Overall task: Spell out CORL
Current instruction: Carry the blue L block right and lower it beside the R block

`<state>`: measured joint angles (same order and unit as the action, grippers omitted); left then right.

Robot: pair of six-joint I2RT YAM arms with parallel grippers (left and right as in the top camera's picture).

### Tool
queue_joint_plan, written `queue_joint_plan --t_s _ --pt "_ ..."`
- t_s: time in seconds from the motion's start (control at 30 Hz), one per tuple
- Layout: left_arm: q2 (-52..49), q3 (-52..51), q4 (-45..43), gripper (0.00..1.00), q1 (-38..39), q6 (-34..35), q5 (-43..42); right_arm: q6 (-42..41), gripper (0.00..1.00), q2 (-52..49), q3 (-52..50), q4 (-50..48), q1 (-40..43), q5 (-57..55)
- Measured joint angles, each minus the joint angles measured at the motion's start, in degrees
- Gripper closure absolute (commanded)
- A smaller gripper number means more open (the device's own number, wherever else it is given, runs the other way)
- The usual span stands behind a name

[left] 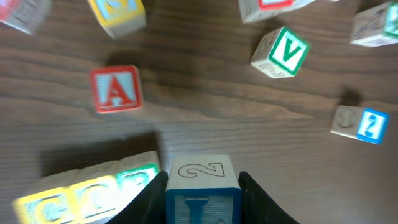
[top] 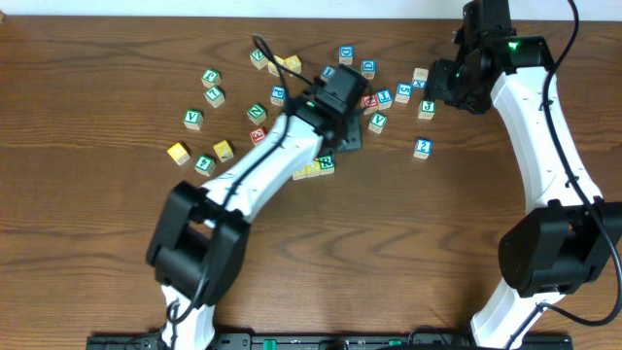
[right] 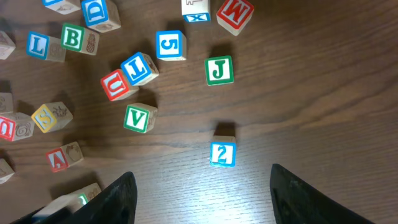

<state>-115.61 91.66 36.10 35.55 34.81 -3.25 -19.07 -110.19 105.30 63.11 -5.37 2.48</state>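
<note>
Two fingers of the left gripper (left: 203, 182) were pressed against opposite sides of the L block (left: 200, 191), pinching it. The block showed a blue L on the face toward the wrist camera and an outlined 2 on top. It hung clear above the table (left: 249, 137). Just beside the gripper's left finger lay a row of blocks (left: 93, 194) with yellow and green letters too blurred to read with certainty. Ahead of the gripper and to its left sat a red A block (left: 116, 89). Ahead and to its right were a tilted green V block (left: 281, 53) and, further right, a blue 2 block (left: 360, 123).

From overhead, the left gripper (top: 337, 136) hovered low at the right end of the row (top: 313, 167).

The right gripper (right: 199, 199) was spread wide and held nothing. The blue 2 block (right: 222, 154) lay just ahead of it between the fingers' lines, the green V block (right: 138, 118) ahead to the left, and a green J block (right: 219, 70) further ahead.
</note>
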Motion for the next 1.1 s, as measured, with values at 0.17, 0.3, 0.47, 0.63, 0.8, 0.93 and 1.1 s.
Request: queue_joint_plan --t_s 0.17,0.3,0.47,0.63,0.8,0.93,1.1 --pt "-3.93 0.00 -0.66 0.68 0.85 2.60 0.87 0.00 0.37 0.00 0.00 0.50 0.00 0.02" --pt "-6.75 0.00 -0.72 0.68 0.85 3.78 1.16 0.02 0.37 0.00 0.00 0.79 0.00 0.02" --pt "-8.52 0.00 -0.57 0.67 0.85 4.24 1.29 0.02 0.36 0.00 0.00 0.79 0.00 0.00" --pt "-8.52 0.00 -0.55 0.66 0.85 4.39 1.27 0.02 0.36 0.00 0.00 0.79 0.00 0.00" --pt "-8.52 0.00 -0.57 0.56 0.85 4.52 0.15 0.02 0.35 0.00 0.00 0.79 0.00 0.00" --pt "-8.52 0.00 -0.55 0.54 0.85 4.57 -0.44 0.02 0.35 0.00 0.00 0.79 0.00 0.00" --pt "-6.60 -0.02 -0.59 0.52 0.85 3.96 -0.87 0.02 0.35 0.00 0.00 0.79 0.00 0.00"
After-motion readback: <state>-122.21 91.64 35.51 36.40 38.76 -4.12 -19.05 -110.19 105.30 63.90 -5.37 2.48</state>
